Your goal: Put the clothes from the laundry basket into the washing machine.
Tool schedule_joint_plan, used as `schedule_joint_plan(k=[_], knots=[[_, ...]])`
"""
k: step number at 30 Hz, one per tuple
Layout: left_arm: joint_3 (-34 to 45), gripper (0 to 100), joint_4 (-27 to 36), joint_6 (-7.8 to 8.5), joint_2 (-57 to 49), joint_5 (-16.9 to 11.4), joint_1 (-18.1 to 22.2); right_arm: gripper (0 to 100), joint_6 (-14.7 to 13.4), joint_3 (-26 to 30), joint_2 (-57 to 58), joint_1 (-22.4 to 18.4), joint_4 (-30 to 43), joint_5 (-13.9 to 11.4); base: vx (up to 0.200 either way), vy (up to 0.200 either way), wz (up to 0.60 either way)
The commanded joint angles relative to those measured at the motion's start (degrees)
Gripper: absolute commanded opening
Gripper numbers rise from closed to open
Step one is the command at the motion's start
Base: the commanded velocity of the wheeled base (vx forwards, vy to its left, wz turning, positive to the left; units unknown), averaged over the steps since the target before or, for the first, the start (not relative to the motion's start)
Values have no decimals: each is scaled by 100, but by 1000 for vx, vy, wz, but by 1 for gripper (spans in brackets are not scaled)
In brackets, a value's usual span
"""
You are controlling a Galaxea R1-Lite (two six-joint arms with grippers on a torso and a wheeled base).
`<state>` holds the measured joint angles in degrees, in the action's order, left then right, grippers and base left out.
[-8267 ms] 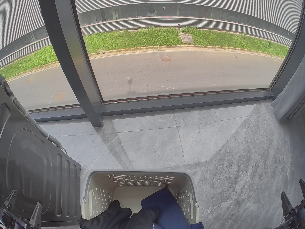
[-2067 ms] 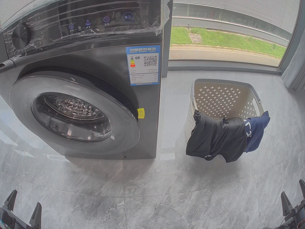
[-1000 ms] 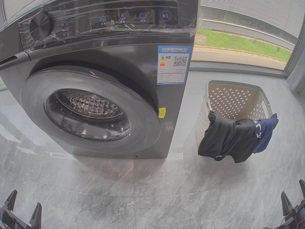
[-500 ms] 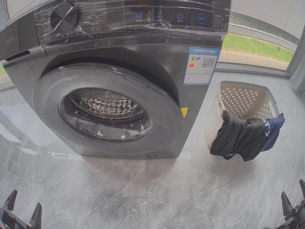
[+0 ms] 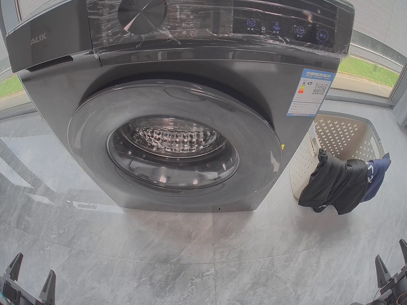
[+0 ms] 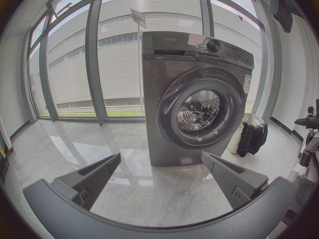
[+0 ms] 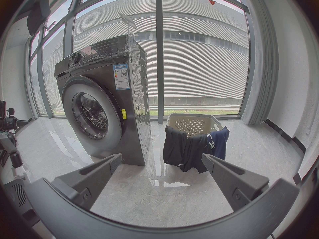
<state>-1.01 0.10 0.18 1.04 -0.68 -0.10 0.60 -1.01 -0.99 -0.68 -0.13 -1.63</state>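
Both tools spread wide and empty, low over the floor; clothes hang on the laundry basket beside the shut washing machine.

Left tool (image 5: 33, 265) has its jaws far apart, gripping nothing and touching nothing; right tool (image 5: 390, 250) is the same. They sit well apart from each other, with bare grey tile floor (image 5: 190, 250) between them and the washing machine (image 5: 178, 77). The machine's round door (image 5: 174, 149) is closed, and the drum shows through the glass. The laundry basket (image 5: 344, 121) stands on the floor just beside the machine's right side, near the window (image 7: 199, 67). A black garment (image 5: 335, 185) is draped over the basket's near rim and hangs down its outer wall. A blue garment (image 5: 377, 174) hangs on the same rim, touching the black one. There is open floor in front of both machine and basket.
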Motion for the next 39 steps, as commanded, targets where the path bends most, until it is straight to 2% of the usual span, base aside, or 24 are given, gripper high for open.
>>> schedule_joint_plan(k=[1,11,39], knots=[[92,100,-1,-1,-95,-2,1,100,2,101,90,-2,-4,-4,0,200,0],[92,100,-1,-1,-95,7,1,100,2,101,99,-2,-4,-4,0,200,0],[92,100,-1,-1,-95,7,10,100,19,101,90,-2,-4,-4,0,21,0]])
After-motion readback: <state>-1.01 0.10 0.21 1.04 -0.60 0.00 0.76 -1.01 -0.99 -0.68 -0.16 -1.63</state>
